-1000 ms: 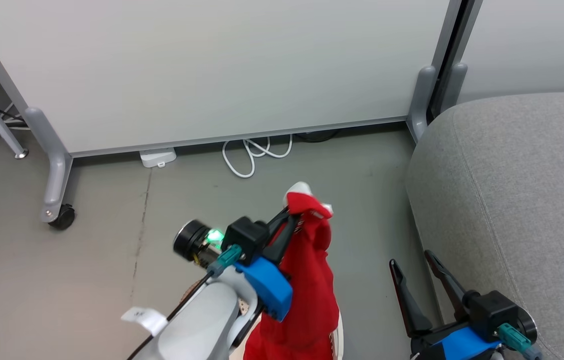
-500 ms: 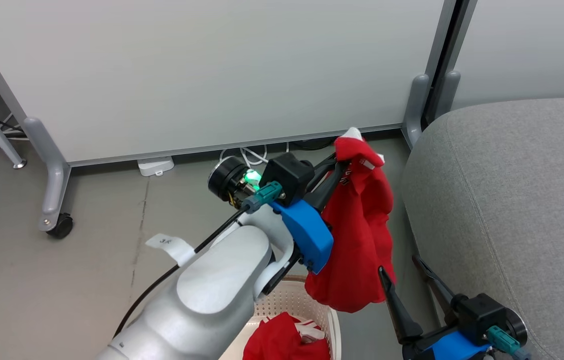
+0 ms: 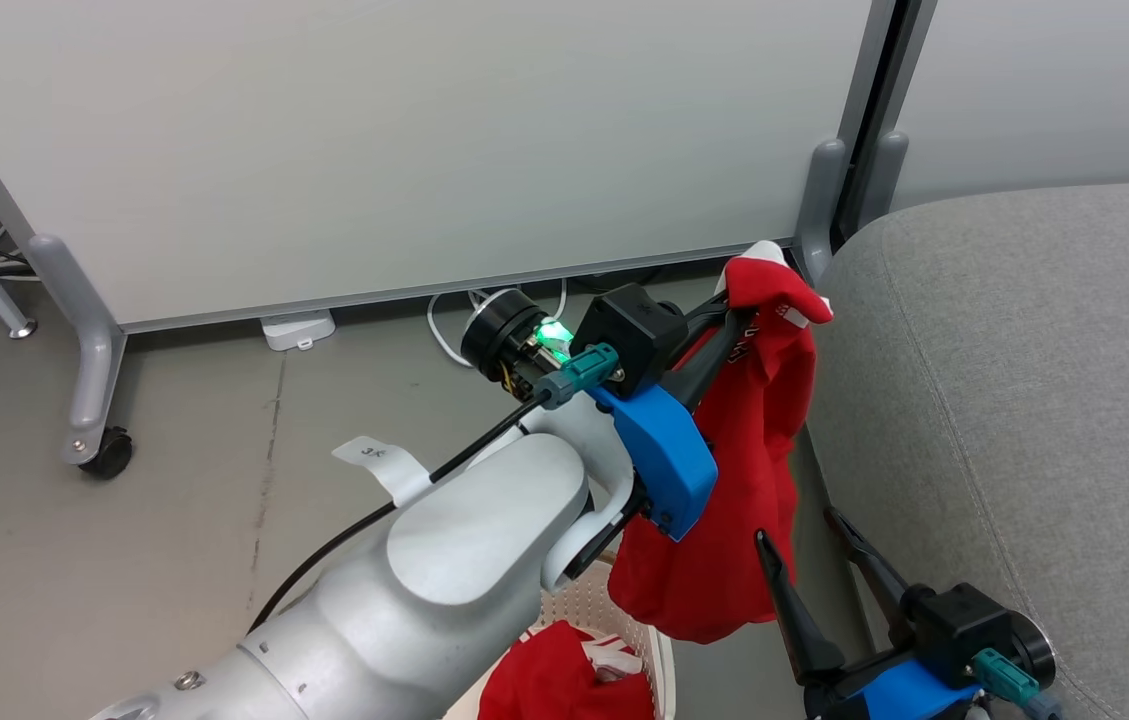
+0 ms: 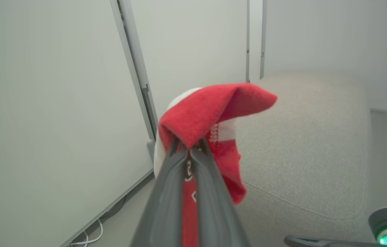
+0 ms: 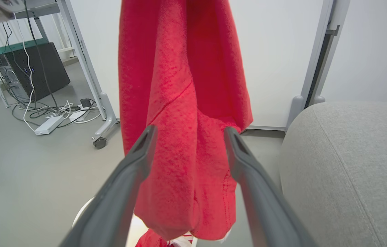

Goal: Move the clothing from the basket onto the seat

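**Layout: garment up by seat edge**

I've got the hanging garment [image 3: 744,480] pinched in L gripper [image 3: 744,315], just left of the seat [image 3: 1024,400], over the basket's [image 3: 662,650] right edge. 2nd garment [image 3: 554,680] lies in basket, under L arm. R gripper [image 3: 794,528] sits low betw. hanging garment and seat. Partition [image 3: 424,150] stands behind all, w/ cables [image 3: 436,325] on floor [image 3: 174,500] at its foot.

Open seat [image 3: 1024,380] top on the right, hanging garment [image 3: 764,480] just beside its edge, partition panel [image 3: 424,150] behind
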